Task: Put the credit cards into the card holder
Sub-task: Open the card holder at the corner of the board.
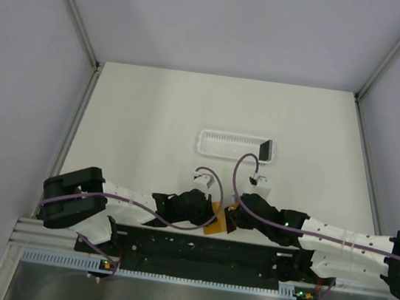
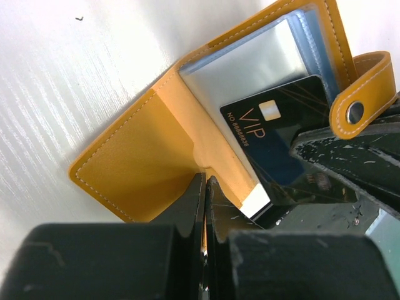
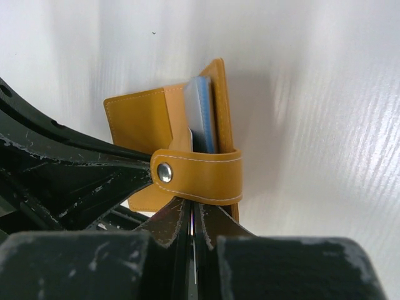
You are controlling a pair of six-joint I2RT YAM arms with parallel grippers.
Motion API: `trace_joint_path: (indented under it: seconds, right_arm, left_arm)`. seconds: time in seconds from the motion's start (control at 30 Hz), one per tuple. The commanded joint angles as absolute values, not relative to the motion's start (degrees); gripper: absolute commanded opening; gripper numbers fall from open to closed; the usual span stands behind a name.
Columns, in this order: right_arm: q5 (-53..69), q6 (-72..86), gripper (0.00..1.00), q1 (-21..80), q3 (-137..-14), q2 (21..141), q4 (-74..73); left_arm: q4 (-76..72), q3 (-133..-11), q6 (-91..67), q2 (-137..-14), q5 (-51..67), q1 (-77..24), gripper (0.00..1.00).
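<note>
While my left gripper (image 2: 205, 190), fingers pressed together, steadies the open card holder (image 2: 144, 156) at its tips, my right gripper (image 3: 191, 215) pinches a credit card (image 2: 275, 125) half-entered in the clear sleeve (image 2: 250, 69), apparently needing a straight push forward.

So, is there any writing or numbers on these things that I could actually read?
"VIP": gold letters on the black card.
"NO", then a row of digits: beside it on the same card, the digits too small to read surely.
The card holder, its snap and the white tray: no writing visible.
</note>
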State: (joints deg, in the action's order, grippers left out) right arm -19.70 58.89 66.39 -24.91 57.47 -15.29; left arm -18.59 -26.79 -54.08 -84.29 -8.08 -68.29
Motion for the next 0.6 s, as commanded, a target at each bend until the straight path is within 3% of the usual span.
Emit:
trace_joint_path:
  seconds: [0.0, 0.57]
  right_arm:
    - [-24.25, 56.34, 0.00, 66.80, -28.91, 55.72, -21.35]
    - [-29.36, 54.76, 0.00, 66.80, -29.88, 51.86, -29.70]
  left_arm:
    - [-18.46, -25.40, -54.32, -84.90, -7.21, -68.64, 0.00]
    - [-16.35, -25.66, -53.26, -84.20, -7.38, -68.82, 0.00]
